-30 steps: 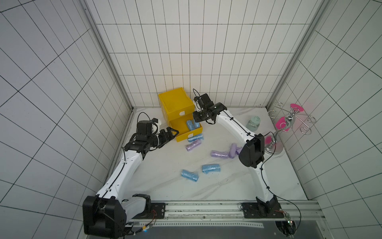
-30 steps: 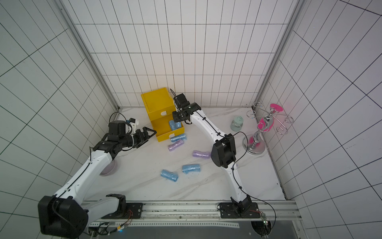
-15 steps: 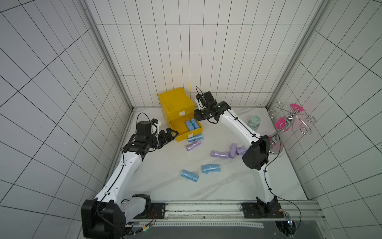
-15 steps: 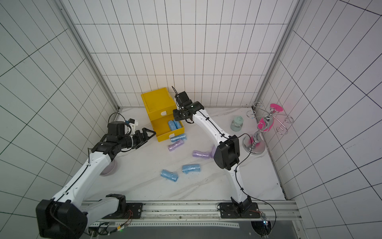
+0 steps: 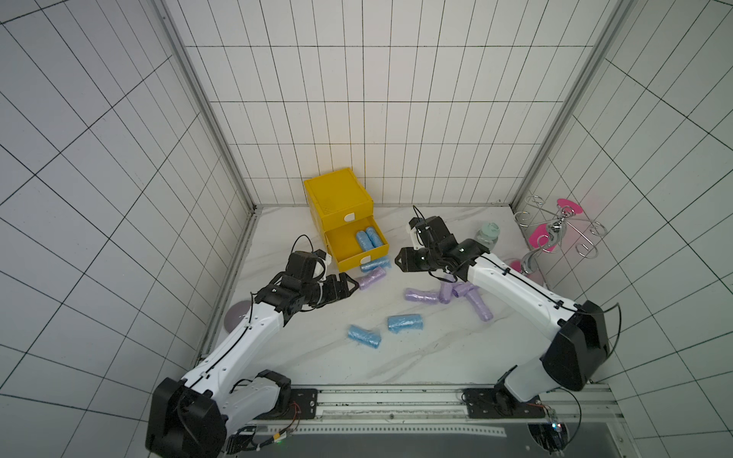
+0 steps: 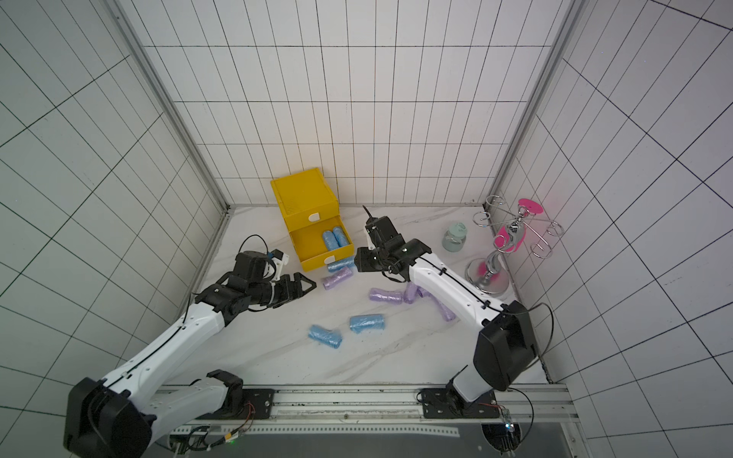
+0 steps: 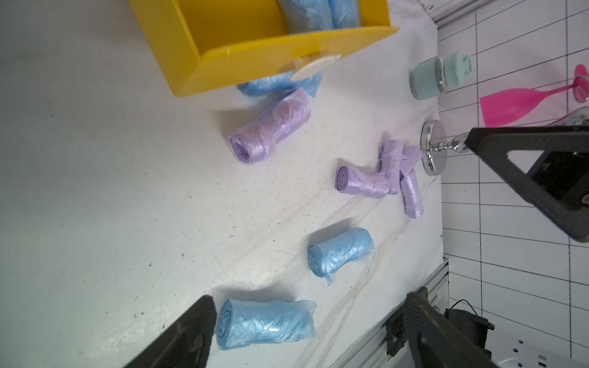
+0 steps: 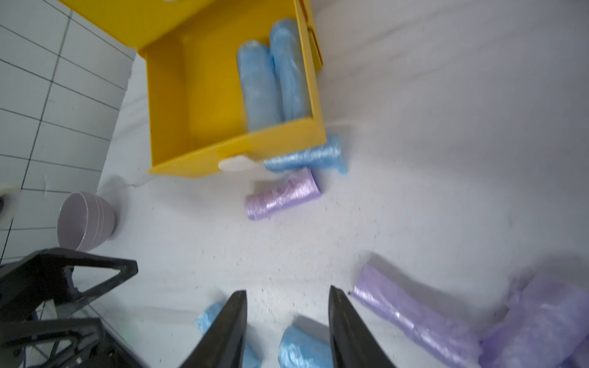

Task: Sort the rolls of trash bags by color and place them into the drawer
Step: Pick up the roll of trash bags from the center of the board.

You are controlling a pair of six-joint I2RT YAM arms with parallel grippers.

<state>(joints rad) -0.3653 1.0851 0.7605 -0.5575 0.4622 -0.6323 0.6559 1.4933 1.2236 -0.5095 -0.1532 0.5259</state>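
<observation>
We find the lilac roll just right of the spread, empty left gripper. The right gripper, parted, points left.

No writing, label or number is legible anywhere.

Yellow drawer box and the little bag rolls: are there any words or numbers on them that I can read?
No readable text anywhere, in any view.
yellow drawer box: plain; its white pull tab is blank.
blue rolls and lilac roll: plain plastic, no print.
pale green jar: no label shows.
</observation>
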